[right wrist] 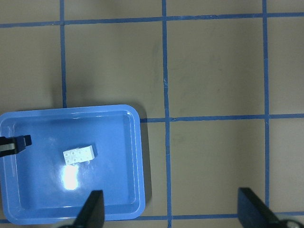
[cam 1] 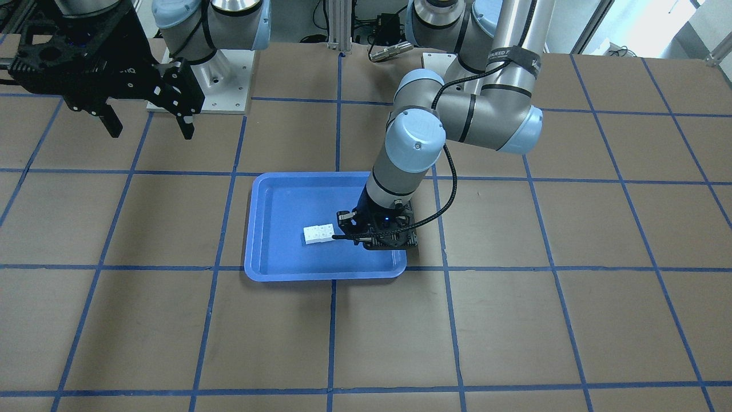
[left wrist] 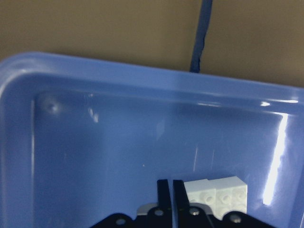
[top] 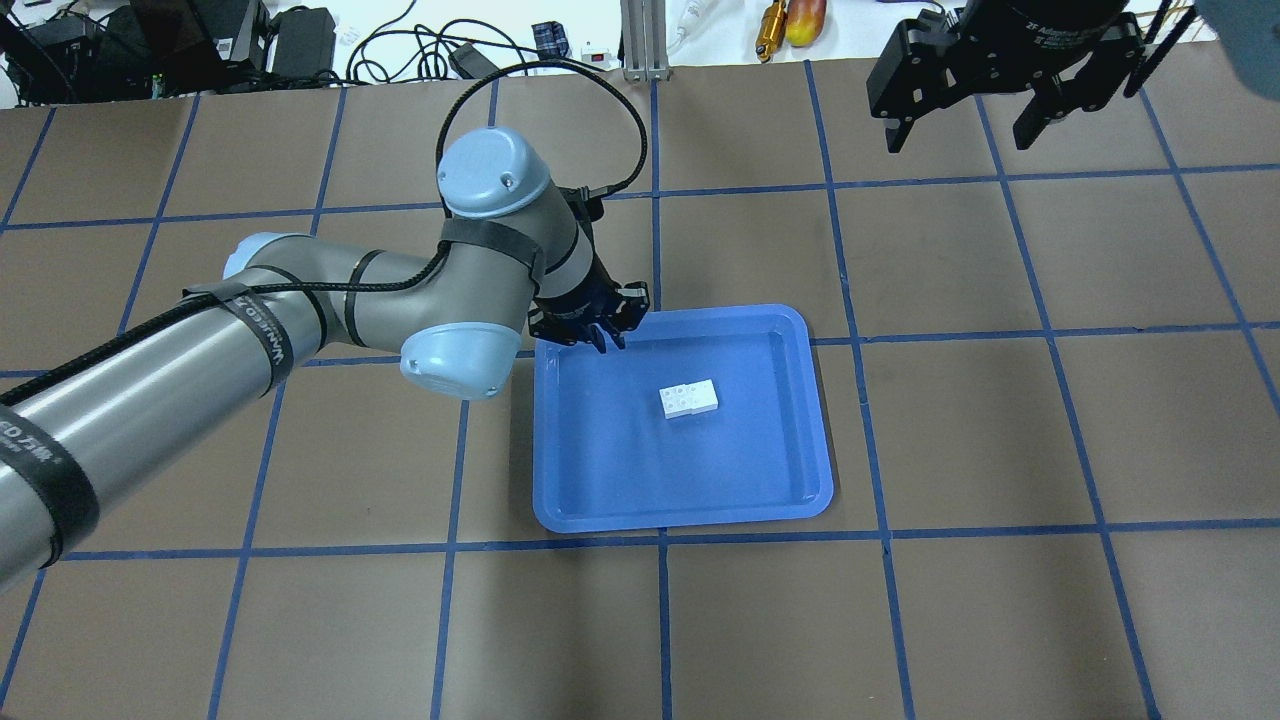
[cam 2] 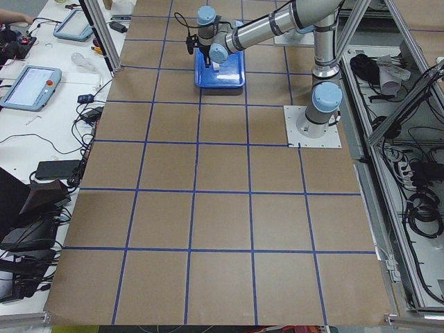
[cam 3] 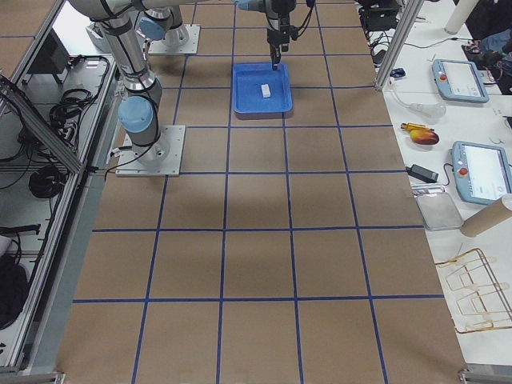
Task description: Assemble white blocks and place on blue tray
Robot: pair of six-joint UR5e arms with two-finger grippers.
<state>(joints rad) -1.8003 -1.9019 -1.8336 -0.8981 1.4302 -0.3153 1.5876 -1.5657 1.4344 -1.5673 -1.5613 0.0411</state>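
Overhead, front views face oppositely — sharing the blue tray.

A robotics lab: grid-taped table, teach pendants, cable bundles.

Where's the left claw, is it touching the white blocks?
Apart. Overhead view shows bare tray between the left claw and the blocks.

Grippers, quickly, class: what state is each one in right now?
Left gripper: closed, empty; white blocks lie beside it in the blue tray.
Right gripper: open, empty.
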